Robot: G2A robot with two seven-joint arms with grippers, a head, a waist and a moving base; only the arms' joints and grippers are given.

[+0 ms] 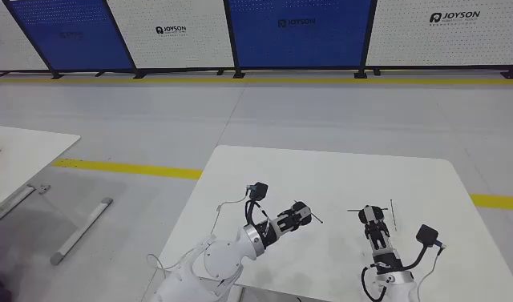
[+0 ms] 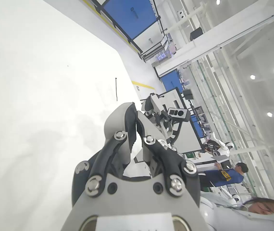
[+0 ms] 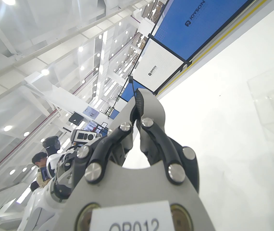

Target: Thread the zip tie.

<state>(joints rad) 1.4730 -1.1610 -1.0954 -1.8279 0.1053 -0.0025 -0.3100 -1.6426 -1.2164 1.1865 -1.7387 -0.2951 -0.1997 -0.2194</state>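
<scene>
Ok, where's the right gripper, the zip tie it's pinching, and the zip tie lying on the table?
Right gripper (image 3: 137, 99), right wrist view, midway between its tips.
Pinched zip tie (image 3: 132, 86), right wrist view, the end poking out past the gripper.
Loose zip tie (image 2: 116, 88), left wrist view, middle of its strap.

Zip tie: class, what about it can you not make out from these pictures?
Right wrist view: the right claw pinches the zip tie; the claw hides the rest, so which end this is stays unclear.
Left wrist view: the shut left claw hides whether it grips anything.
Top view: the spare tie on the table is too thin to show its head.
</scene>
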